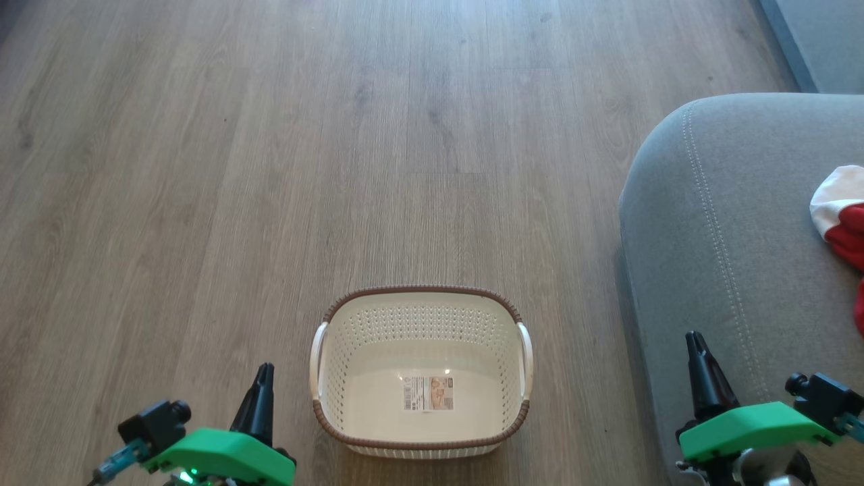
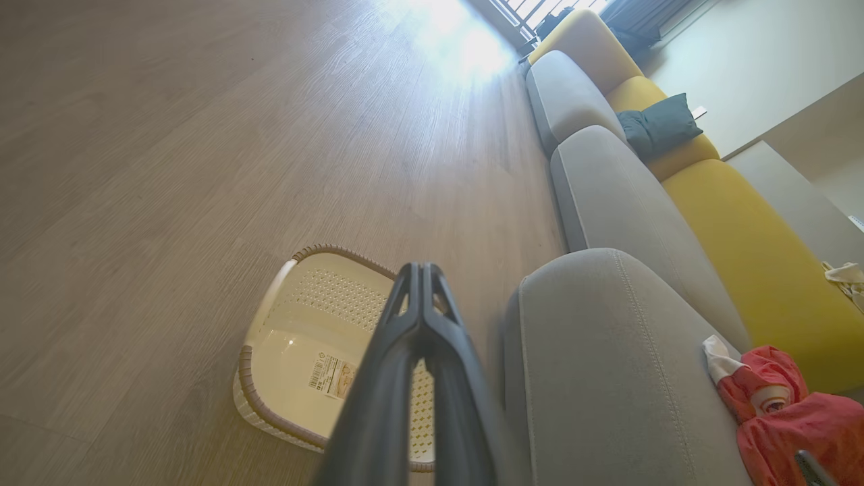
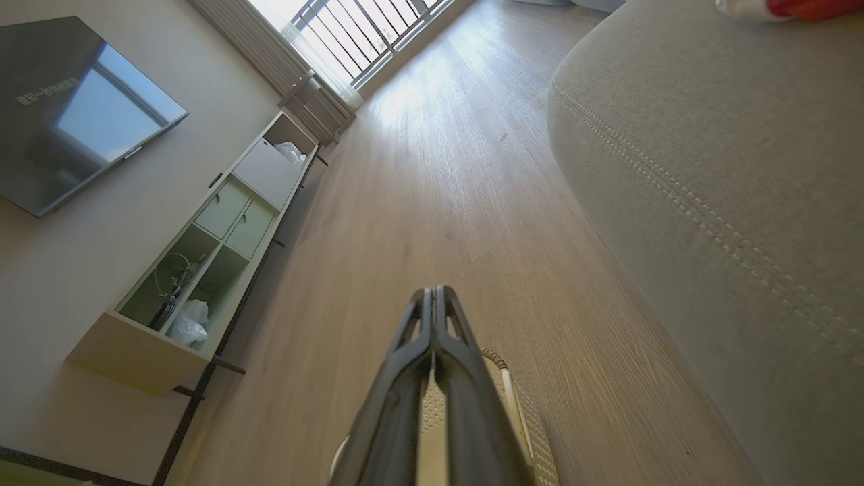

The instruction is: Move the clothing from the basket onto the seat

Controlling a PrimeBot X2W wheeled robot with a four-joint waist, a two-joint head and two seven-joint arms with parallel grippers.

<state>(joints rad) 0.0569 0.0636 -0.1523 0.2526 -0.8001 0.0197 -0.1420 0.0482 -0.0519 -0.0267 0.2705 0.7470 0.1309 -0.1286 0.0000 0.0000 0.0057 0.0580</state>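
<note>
Basket: one small cream-white plastic basket with holes and a brown rim (image 1: 422,291) (image 2: 273,324) stands on the brown wooden floor (image 1: 270,169). It sits low in the middle of the head view, between the two grippers. It is near the seat but does not touch it.
Basket handles: two white ones (image 1: 318,358), one on each side.
Inside the basket: one paper label (image 1: 428,393) lies on the bottom.
Seat: one big grey cloth sofa cushion with round corners and a pale stitched line (image 1: 715,236) (image 2: 594,364) (image 3: 729,169) is to the right of the basket.
Clothing: one soft red and white heap (image 1: 844,216) (image 2: 790,412) (image 3: 796,8) lies on top of the seat, well away from the basket. How many pieces are in the heap cannot be told.
Left gripper: one (image 1: 264,370) (image 2: 420,270), low and to the left of the basket. Its two dark fingers are pressed together.
Right gripper: one (image 1: 694,337) (image 3: 432,293), low on the right, in front of the seat. Its two dark fingers are pressed together too.
More cushions: two more grey ones (image 2: 621,196) sit in a row past the seat, with a yellow back (image 2: 742,236) behind them.
Pillow: one dark blue-green one (image 2: 658,125) leans on the yellow back.
</note>
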